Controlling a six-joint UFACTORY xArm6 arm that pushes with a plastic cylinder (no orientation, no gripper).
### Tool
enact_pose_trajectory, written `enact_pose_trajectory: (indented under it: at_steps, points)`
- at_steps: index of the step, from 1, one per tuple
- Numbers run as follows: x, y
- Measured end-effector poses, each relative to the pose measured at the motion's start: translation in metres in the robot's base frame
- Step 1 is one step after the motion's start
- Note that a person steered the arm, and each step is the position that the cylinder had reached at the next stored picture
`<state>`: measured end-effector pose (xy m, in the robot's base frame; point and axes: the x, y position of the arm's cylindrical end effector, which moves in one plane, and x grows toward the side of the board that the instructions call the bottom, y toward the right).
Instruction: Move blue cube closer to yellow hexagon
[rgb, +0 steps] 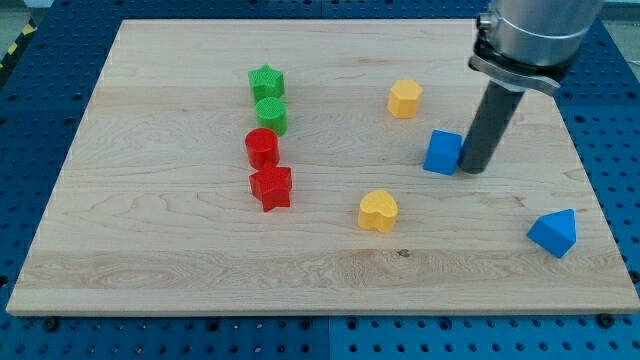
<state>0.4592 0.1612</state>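
The blue cube (441, 152) sits on the wooden board at the view's right of centre. The yellow hexagon (404, 99) lies up and to the left of it, a short gap away. My tip (472, 168) stands right against the cube's right side, touching or nearly touching it. The dark rod rises from there to the silver arm at the view's top right.
A yellow heart (378, 211) lies below the cube. A blue triangular block (554, 233) sits at the lower right. At the left of centre, a column: green star (266, 82), green cylinder (271, 116), red cylinder (262, 148), red star (271, 187). The board (150, 250) has blue pegboard around it.
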Motion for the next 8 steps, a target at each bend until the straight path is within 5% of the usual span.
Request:
enact_pose_trajectory:
  at_steps: [8]
  points:
    - [-0.002, -0.088]
